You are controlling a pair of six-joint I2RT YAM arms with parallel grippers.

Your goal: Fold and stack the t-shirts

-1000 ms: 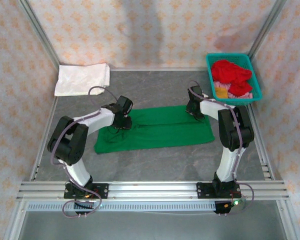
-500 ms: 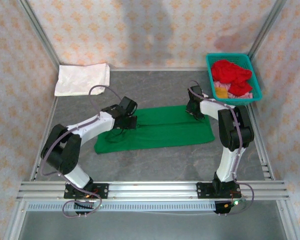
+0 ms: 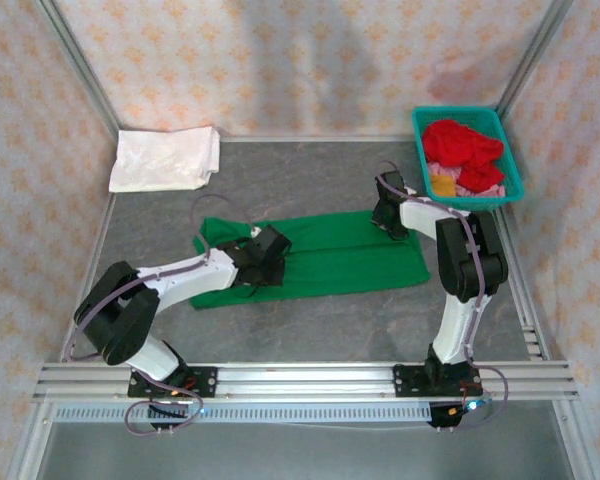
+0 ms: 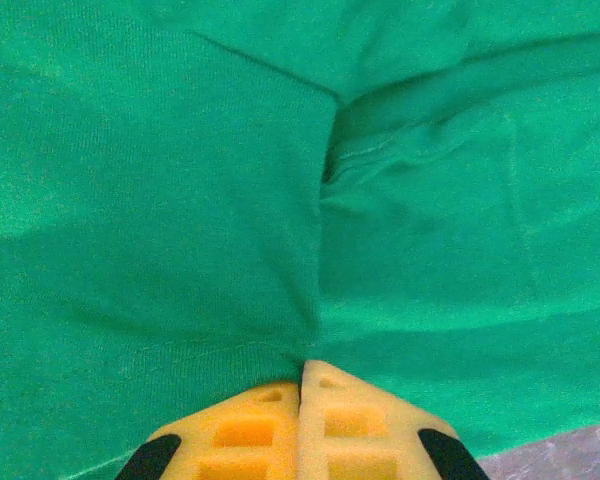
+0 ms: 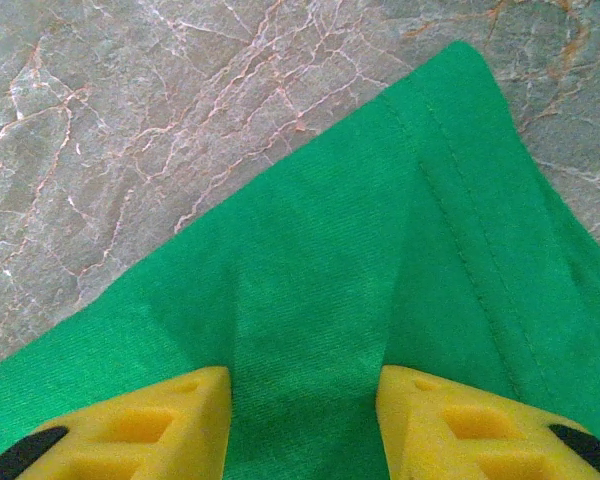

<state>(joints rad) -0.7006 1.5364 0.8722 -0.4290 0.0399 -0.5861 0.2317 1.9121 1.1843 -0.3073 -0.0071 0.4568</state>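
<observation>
Green t-shirt (image 3: 330, 255): lies at mid-table (image 3: 320, 325) as a long folded strip running left to right. Its left end is drawn up into a loose flap towards the far left.

Left gripper (image 4: 302, 378): stands over the left part of the strip, near its near edge. The yellow fingers (image 4: 245, 430) are pressed together and pinch a hem fold of the green cloth. Creases run out from the pinch.

Right gripper (image 5: 305, 385): stands at the far right corner of the same shirt. The jaws are spread, with flat green cloth between the fingers (image 5: 170, 415). Bare marbled table shows just beyond the corner.

White t-shirt (image 3: 165, 158): folded, lying in the far left corner, well apart from the green one.

Teal basket (image 3: 510, 165): stands at the far right. A red t-shirt (image 3: 462, 143) is heaped on top, with yellow and pink cloth beneath it.
</observation>
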